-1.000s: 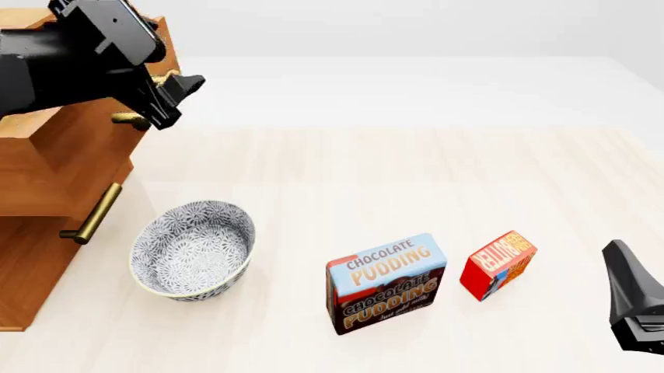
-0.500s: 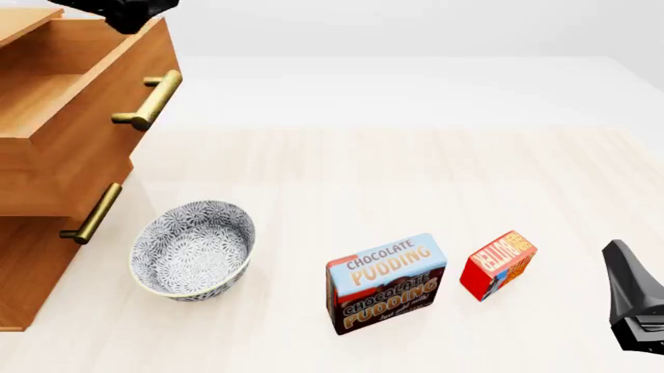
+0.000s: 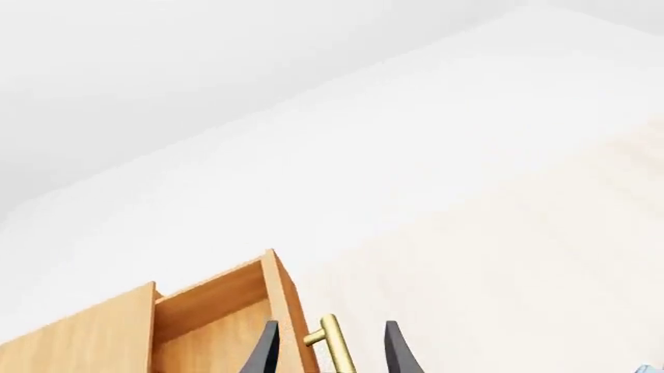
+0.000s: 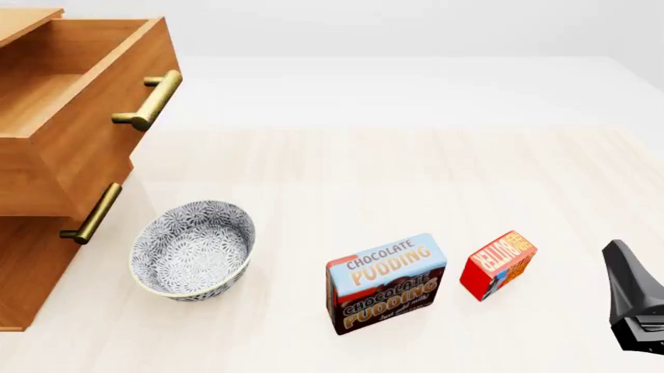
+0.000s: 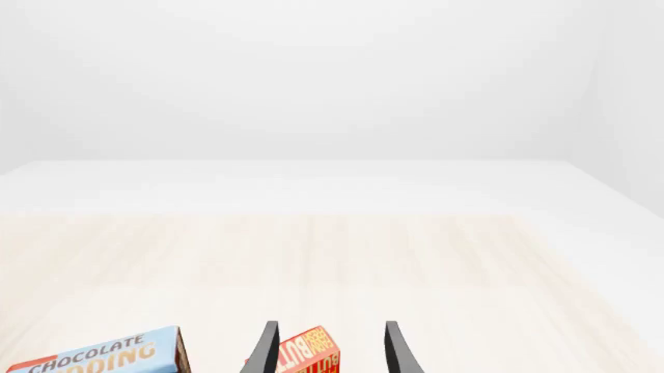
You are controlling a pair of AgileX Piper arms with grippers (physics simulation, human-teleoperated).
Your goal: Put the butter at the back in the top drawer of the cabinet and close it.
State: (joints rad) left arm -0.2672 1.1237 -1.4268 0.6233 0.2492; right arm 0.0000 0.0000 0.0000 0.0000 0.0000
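On the pale wood table the top drawer is pulled out, the butter sits near right, and both grippers are spread, holding nothing.

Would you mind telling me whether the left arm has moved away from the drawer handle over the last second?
Yes. It has gone up and left, out of the front view; there the top drawer's handle now stands uncovered.
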